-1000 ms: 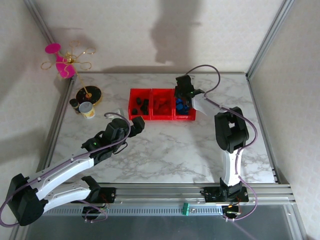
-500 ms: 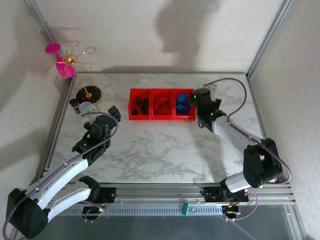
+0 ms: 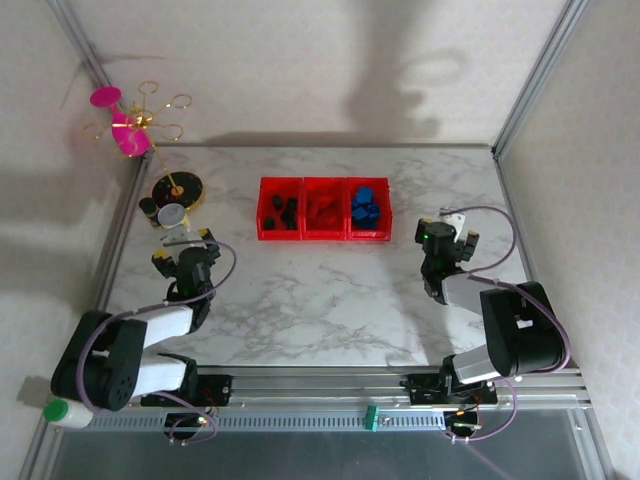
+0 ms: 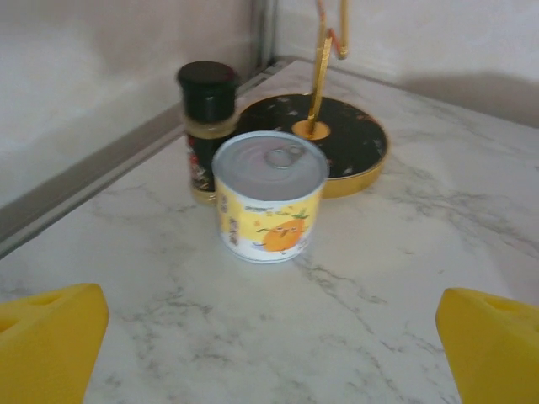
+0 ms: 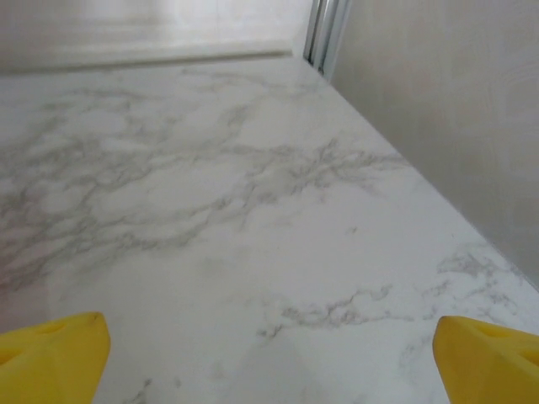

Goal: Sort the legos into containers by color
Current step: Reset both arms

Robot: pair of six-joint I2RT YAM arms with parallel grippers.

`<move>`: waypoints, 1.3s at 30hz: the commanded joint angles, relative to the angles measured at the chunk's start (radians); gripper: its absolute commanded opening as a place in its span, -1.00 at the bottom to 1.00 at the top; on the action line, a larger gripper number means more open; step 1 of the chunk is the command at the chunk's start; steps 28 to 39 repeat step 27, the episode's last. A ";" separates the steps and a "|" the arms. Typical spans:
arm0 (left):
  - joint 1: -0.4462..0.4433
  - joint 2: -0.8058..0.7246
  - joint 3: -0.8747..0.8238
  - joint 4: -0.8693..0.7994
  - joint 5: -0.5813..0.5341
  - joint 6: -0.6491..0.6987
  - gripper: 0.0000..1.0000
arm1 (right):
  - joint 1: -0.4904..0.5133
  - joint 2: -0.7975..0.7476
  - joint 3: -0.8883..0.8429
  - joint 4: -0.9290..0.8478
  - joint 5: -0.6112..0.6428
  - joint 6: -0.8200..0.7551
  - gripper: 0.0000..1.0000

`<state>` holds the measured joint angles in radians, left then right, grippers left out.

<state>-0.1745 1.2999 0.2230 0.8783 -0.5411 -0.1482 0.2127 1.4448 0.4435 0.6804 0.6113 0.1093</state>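
Left gripper (image 4: 269, 341): jaws spread wide, empty, low before a small yellow-labelled pull-tab tin (image 4: 269, 206). Right gripper (image 5: 269, 337): spread wide, empty, over white marble tabletop (image 5: 253, 210). Red translucent three-compartment bin (image 3: 324, 237) holds black legos (image 3: 284, 212) left, red legos (image 3: 323, 208) middle, blue legos (image 3: 364, 206) right.
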 commanded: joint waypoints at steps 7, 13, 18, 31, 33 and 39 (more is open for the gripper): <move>0.078 0.247 -0.091 0.610 0.270 0.075 0.99 | -0.180 0.104 -0.247 0.667 -0.445 -0.067 0.97; 0.087 0.244 -0.011 0.451 0.268 0.059 0.99 | -0.188 0.098 -0.227 0.608 -0.484 -0.076 0.98; 0.086 0.241 -0.011 0.444 0.268 0.059 0.99 | -0.188 0.098 -0.228 0.608 -0.484 -0.077 0.97; 0.086 0.240 -0.009 0.441 0.268 0.059 0.99 | -0.188 0.098 -0.224 0.605 -0.491 -0.078 0.97; 0.086 0.240 -0.009 0.441 0.268 0.059 0.99 | -0.188 0.098 -0.224 0.605 -0.491 -0.078 0.97; 0.086 0.240 -0.009 0.441 0.268 0.059 0.99 | -0.188 0.098 -0.224 0.605 -0.491 -0.078 0.97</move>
